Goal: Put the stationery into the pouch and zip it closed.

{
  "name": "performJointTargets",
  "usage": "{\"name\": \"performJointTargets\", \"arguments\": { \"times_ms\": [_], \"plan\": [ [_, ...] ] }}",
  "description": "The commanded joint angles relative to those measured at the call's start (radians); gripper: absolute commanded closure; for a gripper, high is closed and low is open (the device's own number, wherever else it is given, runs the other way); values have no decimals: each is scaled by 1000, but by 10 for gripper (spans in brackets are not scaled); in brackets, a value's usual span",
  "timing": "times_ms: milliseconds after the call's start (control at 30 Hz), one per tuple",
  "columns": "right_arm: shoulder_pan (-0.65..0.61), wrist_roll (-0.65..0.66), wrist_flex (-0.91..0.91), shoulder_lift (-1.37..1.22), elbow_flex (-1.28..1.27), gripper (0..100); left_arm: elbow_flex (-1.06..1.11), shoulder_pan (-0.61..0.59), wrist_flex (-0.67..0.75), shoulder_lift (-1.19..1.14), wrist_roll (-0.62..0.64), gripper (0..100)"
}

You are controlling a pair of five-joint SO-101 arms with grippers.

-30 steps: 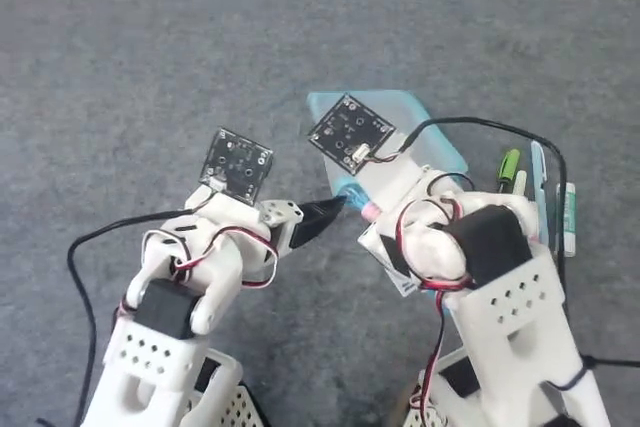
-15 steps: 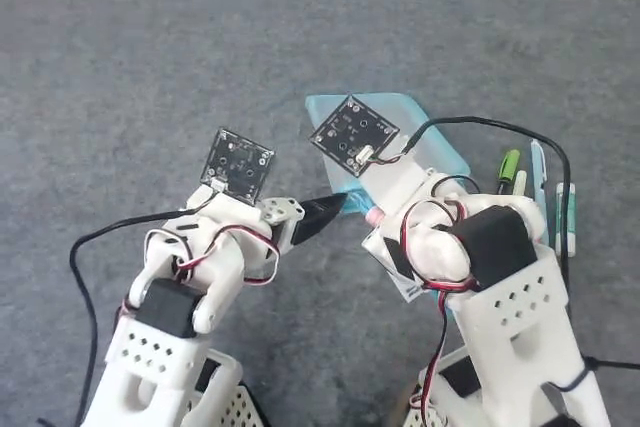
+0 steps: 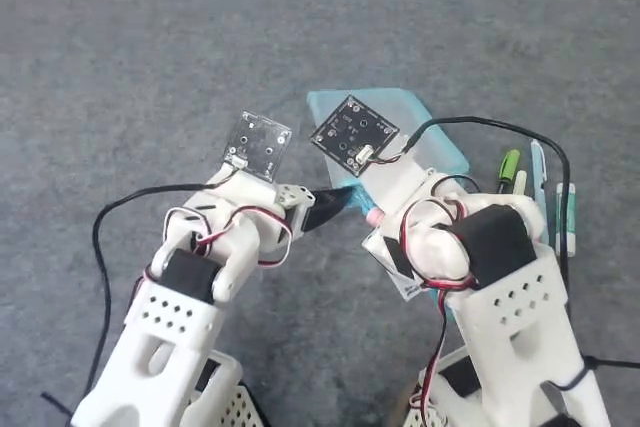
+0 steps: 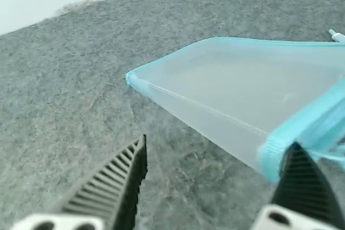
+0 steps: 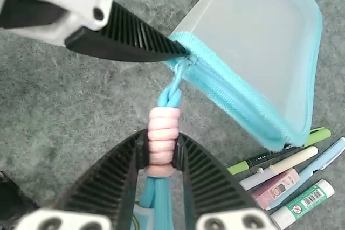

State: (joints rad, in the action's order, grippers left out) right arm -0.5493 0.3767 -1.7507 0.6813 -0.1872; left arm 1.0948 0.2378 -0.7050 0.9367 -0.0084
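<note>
A translucent light-blue pouch [image 3: 425,137] lies on the grey carpet, its zip edge [image 5: 237,106] toward the arms. My right gripper [image 5: 161,143] is shut on the pink pull [image 5: 161,133] of the zip cord, which shows in the high view as a pink pull [image 3: 373,214]. My left gripper [image 4: 217,145] stands open at the pouch's near corner [image 4: 269,152], one finger [image 5: 129,41] touching that corner beside the zip. In the high view the left gripper [image 3: 325,209] sits just left of the pouch. Several pens, an eraser and a glue stick [image 5: 280,184] lie beside the pouch.
The stationery [image 3: 540,197] lies in a row on the carpet right of the pouch, close to the right arm [image 3: 500,277]. A black cable [image 3: 500,129] loops over the pouch's right side. Open carpet [image 3: 150,77] stretches to the left and far side.
My left arm has moved forward and right, bringing its gripper up against the pouch's near corner. The right arm and the pouch have stayed put.
</note>
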Motion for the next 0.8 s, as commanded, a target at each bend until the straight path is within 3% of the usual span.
{"name": "performJointTargets", "arguments": {
  "times_ms": [0, 467, 767],
  "plan": [
    [12, 28, -41, 39, 57, 992, -19, -78, 68, -54, -14, 652],
    [217, 170, -36, 39, -41, 992, -87, -130, 146, -264, -9, 656],
    [225, 153, -8, 27, -44, 992, -90, -137, 133, -270, -12, 656]
  ]
}}
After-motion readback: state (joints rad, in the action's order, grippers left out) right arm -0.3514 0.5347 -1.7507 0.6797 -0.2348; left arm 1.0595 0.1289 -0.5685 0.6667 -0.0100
